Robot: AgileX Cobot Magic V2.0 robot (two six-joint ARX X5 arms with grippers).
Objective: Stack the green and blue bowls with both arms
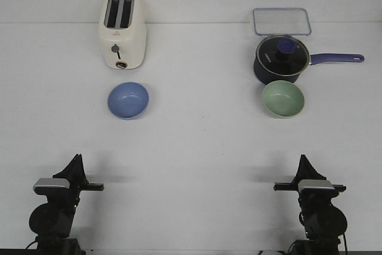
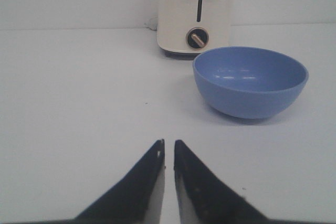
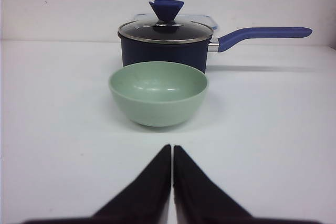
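Nothing is stacked yet, and I judge this to be the very start: both my arms sit low at the near edge of the table [image 1: 191, 147], well apart from the bowls. My left gripper [image 2: 168, 148] has its fingers drawn almost together with only a thin slit between the tips, holding nothing. My right gripper [image 3: 172, 150] is pressed closed, tips touching, also with nothing in it.

The blue bowl [image 1: 128, 100] sits upright on the left side of the table, just in front of the toaster [image 1: 122, 30] and a little to its right. The green bowl [image 1: 283, 98] sits upright on the right side, just in front of the saucepan [image 1: 282, 59]; from the front they look close enough to touch, though the right wrist view suggests a small gap, and I cannot settle it. Behind the saucepan lies a clear tray [image 1: 281, 21].

The next move, as I see it, calls for spreading both sets of fingers and reaching forward, each arm to the bowl on its own side, to pinch a rim. The green bowl needs care, since the pan stands right behind it and leaves little room on the far rim.

Both bowls appear empty. The top of the toaster is cut off in my left wrist view, and the tray is mostly hidden behind the lid in the right one.
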